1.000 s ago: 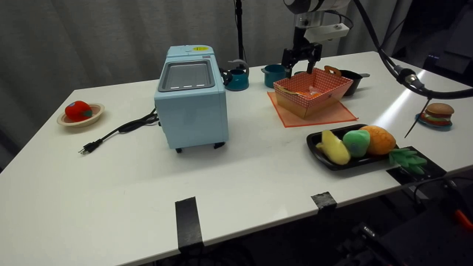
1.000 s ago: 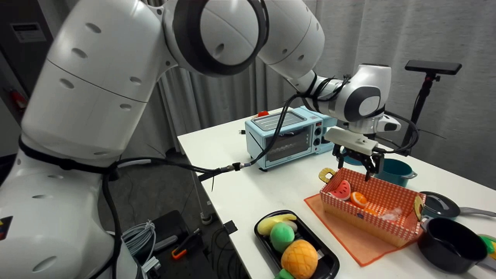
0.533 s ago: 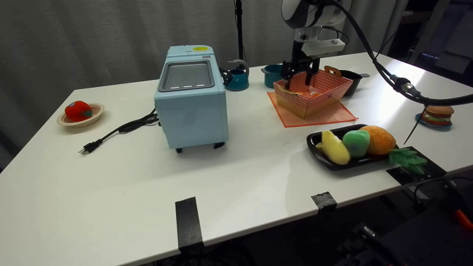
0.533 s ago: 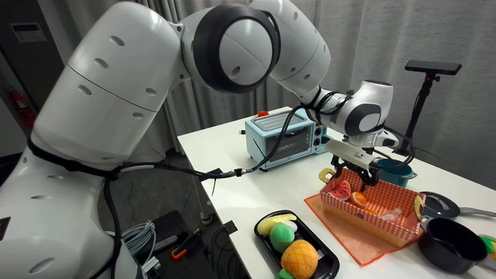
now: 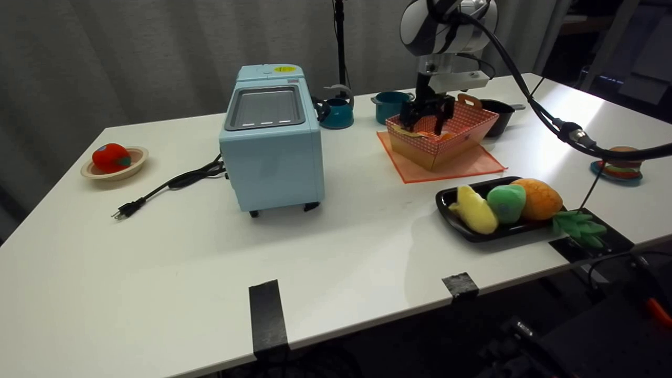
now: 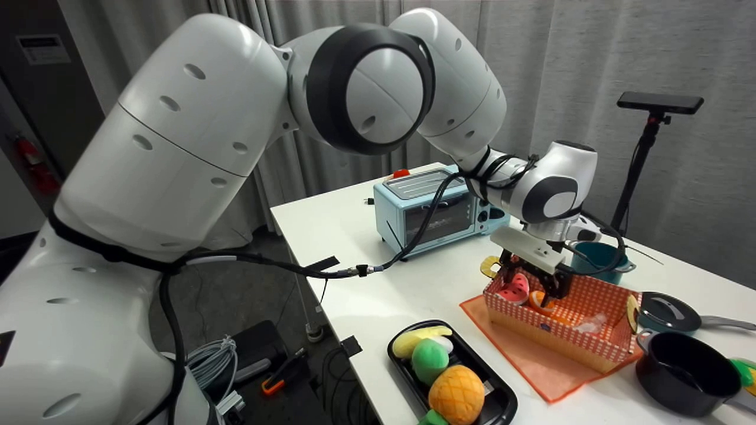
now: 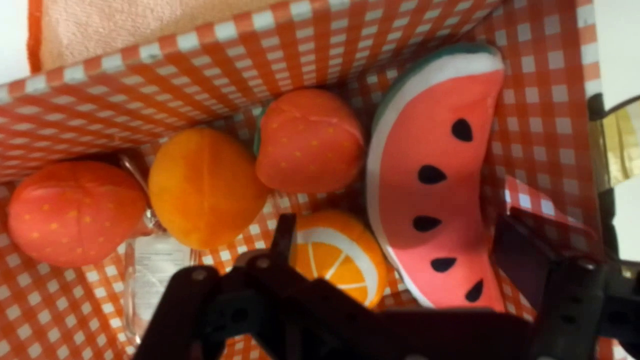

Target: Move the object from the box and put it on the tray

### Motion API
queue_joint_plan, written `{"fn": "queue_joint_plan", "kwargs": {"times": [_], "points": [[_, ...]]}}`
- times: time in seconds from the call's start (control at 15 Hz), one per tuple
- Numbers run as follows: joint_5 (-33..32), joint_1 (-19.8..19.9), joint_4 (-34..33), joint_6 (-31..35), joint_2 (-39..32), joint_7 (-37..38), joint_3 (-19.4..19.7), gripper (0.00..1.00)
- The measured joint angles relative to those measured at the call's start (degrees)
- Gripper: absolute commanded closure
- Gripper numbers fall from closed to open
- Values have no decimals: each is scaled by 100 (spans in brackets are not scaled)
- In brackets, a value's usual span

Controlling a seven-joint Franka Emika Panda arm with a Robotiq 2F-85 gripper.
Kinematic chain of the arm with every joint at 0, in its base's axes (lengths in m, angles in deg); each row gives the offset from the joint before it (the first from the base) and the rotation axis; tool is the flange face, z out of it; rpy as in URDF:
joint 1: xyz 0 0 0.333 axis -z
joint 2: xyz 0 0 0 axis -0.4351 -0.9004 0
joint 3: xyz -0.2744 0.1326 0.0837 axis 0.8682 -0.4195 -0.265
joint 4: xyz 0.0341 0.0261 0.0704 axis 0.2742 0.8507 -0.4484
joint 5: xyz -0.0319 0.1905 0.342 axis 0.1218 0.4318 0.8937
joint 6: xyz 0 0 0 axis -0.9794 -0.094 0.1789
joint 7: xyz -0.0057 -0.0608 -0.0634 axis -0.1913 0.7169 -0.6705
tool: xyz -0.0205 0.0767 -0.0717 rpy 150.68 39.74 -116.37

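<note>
Both exterior views look down across the counter toward gray curtains, sharing the tray and box. The wrist view, close up, faces down into that box.

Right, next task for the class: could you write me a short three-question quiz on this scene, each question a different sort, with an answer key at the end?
1. Multiple choice. Which toy food lies on the black tray?
A) watermelon slice
B) pineapple
C) hamburger

2. True or false? The jaws are closed tight against each other.

3. Short answer. In both exterior views, what lies beneath the checked box?

Key
1: B.
2: False; the wrist view shows them standing wide apart.
3: An orange cloth, which shows past the box's edges.
</note>
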Motion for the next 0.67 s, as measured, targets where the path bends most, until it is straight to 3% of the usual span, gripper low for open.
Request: {"fn": "queue_joint_plan", "kwargs": {"times": [0.2, 0.27, 0.33, 0.67], "points": [[10, 12, 130, 0, -22, 3, 0, 0], [29, 12, 157, 1, -17, 4, -2, 17], [49, 12, 174, 1, -9, 6, -3, 28], [211, 12, 298, 15, 124, 19, -67, 65]]}}
